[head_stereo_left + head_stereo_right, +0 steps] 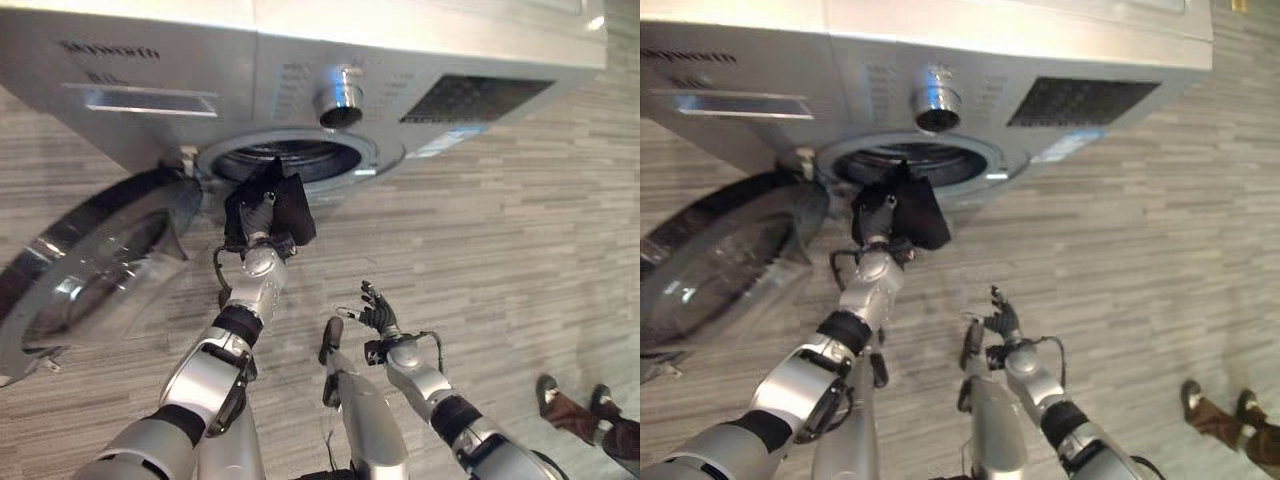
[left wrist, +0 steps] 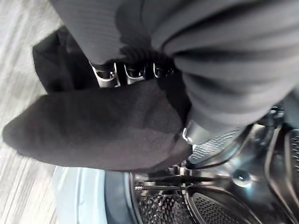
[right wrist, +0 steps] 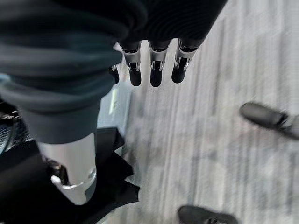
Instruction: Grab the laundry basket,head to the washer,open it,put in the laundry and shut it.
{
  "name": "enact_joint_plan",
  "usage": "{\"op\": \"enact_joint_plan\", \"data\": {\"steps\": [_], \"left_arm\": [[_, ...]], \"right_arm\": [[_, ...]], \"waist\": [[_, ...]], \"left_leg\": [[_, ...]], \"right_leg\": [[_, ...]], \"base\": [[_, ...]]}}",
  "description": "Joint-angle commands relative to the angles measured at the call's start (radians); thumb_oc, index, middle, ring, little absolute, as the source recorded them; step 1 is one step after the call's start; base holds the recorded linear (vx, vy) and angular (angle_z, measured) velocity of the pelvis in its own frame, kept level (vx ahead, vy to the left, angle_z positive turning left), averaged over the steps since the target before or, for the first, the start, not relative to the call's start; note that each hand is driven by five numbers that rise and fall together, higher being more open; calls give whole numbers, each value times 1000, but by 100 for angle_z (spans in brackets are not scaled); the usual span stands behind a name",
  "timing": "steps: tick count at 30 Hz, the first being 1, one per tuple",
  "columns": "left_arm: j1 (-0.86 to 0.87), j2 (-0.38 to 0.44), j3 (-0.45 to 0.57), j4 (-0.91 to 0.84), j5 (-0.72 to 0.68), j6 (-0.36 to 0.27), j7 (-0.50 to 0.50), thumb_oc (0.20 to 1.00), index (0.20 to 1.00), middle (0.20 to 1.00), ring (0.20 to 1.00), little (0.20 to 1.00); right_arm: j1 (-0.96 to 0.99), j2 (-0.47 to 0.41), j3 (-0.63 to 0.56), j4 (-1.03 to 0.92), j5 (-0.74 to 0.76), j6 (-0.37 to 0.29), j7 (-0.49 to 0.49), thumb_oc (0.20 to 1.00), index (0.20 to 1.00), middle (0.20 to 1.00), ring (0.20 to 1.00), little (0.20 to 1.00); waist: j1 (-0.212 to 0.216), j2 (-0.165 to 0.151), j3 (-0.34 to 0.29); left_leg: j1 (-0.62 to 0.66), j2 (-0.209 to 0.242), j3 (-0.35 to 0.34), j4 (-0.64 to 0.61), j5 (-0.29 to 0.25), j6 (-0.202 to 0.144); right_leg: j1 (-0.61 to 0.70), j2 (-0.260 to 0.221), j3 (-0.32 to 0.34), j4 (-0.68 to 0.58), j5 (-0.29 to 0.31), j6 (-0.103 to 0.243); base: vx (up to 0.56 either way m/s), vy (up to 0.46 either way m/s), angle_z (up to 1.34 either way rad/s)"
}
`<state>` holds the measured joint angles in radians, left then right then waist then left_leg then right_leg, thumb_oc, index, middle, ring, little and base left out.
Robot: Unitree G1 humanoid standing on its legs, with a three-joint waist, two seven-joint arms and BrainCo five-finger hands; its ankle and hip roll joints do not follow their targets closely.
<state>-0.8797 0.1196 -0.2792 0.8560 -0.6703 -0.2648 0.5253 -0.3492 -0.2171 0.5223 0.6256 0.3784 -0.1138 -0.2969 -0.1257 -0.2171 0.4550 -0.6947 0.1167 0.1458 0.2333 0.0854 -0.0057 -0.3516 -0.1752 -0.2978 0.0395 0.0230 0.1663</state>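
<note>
A dark garment (image 1: pixel 272 205), judged soft, light and best bunched, is held in the left hand (image 1: pixel 258 222) fingers at the washer (image 1: pixel 300 160) opening; right hand (image 1: pixel 378 312) fingers are spread.

The washer (image 1: pixel 300 60) is set across the far side of the scene, from 10 to 2 o'clock, on the floor (image 1: pixel 500 250). Its drum opening (image 1: pixel 290 160) is found at 12 o'clock, with the knob (image 1: pixel 340 98) just behind it. The door (image 1: pixel 90 265) is swung out to 9 o'clock, hinged at the opening's left edge. The left hand (image 1: pixel 258 215) is placed just before the opening, with the cloth (image 1: pixel 285 205) draped over it and the drum seen past it. The right hand (image 1: pixel 378 312) is held nearer, at 5 o'clock, well apart from the washer. A person's shoes (image 1: pixel 575 400) are seen at 4 o'clock.
</note>
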Motion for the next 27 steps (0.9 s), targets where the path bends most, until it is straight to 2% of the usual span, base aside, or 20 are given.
{"op": "enact_joint_plan", "data": {"steps": [1,7,10,14,18,20,21,23,25,26,27], "left_arm": [[-103,-5,20,-46,-2,-89,36,200,200,200,200,200],[-280,118,72,-18,-27,-119,76,200,200,200,200,200],[-337,149,74,2,-39,-128,83,200,200,200,200,200],[-464,250,78,52,-76,-146,97,200,200,200,200,200],[-518,277,77,43,-102,-168,105,200,200,200,200,200],[-539,274,80,16,-121,-189,115,200,200,200,200,200],[-541,245,98,-37,-148,-223,134,200,200,200,200,200],[-534,227,108,-76,-150,-241,152,200,200,200,200,200],[-495,152,124,-169,-142,-270,176,200,200,200,200,200],[-493,151,124,-171,-140,-270,178,200,200,200,200,200],[-476,39,119,-259,-132,-299,193,200,200,200,200,200]], "right_arm": [[33,-48,-54,-122,8,-45,-19,1000,1000,1000,1000,1000],[58,-73,-62,-191,25,-80,-13,1000,1000,1000,1000,1000],[63,-81,-66,-206,36,-88,-13,1000,1000,1000,1000,1000],[67,-118,-80,-257,33,-102,-13,1000,1000,1000,1000,1000],[74,-135,-96,-276,32,-107,-15,1000,1000,1000,1000,1000],[70,-142,-110,-286,33,-110,-22,1000,1000,1000,1000,1000],[66,-140,-119,-290,25,-104,-34,1000,1000,1000,1000,1000],[63,-139,-123,-297,21,-101,-41,1000,1000,1000,1000,1000],[59,-135,-130,-296,9,-89,-52,1000,1000,1000,1000,1000],[60,-135,-130,-296,9,-89,-52,1000,1000,1000,1000,1000],[44,-127,-121,-291,-2,-74,-62,1000,1000,1000,1000,1000]], "waist": [[8,-4,-5],[-20,-22,-11],[-30,-25,-15],[-52,-35,-17],[-60,-34,-23],[-60,-30,-25],[-59,-24,-22],[-57,-20,-22],[-51,-11,-21],[-51,-11,-22],[-49,-9,-20]], "left_leg": [[37,76,-39,18,-105,-81],[-65,72,-62,24,-112,-83],[-93,67,-70,23,-113,-82],[-157,60,-90,24,-119,-80],[-201,50,-100,24,-123,-76],[-228,42,-105,29,-127,-73],[-250,33,-106,32,-131,-71],[-263,30,-107,34,-133,-69],[-281,20,-109,27,-134,-67],[-282,20,-109,27,-134,-67],[-295,7,-108,21,-137,-64]], "right_leg": [[-40,-42,63,165,-70,6],[-135,-37,68,184,-81,10],[-161,-35,71,187,-83,12],[-226,-32,82,201,-91,16],[-261,-33,76,205,-91,23],[-286,-35,71,212,-93,27],[-310,-37,67,220,-94,30],[-325,-40,62,226,-94,32],[-346,-41,58,227,-97,36],[-347,-41,58,227,-97,36],[-373,-42,60,229,-98,38]], "base": [[-1,-23,5],[18,-41,6],[29,-39,8],[24,-21,12],[42,-25,5],[56,-9,2],[45,-9,1],[43,-3,3],[37,4,5],[50,36,10],[48,40,14]]}}
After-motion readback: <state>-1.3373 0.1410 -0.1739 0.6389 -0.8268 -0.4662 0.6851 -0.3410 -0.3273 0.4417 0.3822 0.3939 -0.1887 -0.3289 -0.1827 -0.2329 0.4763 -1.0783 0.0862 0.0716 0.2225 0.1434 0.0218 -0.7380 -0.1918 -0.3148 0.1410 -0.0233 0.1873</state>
